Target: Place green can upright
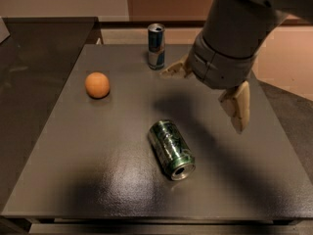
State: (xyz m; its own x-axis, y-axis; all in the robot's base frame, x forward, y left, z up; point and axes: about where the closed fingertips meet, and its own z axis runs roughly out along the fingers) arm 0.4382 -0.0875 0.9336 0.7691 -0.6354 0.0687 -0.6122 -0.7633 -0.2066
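Observation:
The green can (170, 149) lies on its side on the dark table (98, 146), a little right of centre toward the front, its silver open end facing the front right. My gripper (201, 101) hangs above the table behind and to the right of the can, not touching it. It is open and empty. One pale finger (237, 106) points down at the right, the other (175, 69) sticks out to the left near the back.
A slim blue-and-silver can (156, 46) stands upright at the table's back edge, just left of my gripper. An orange ball (97, 84) rests at the left. A darker counter (29, 67) adjoins the table on the left.

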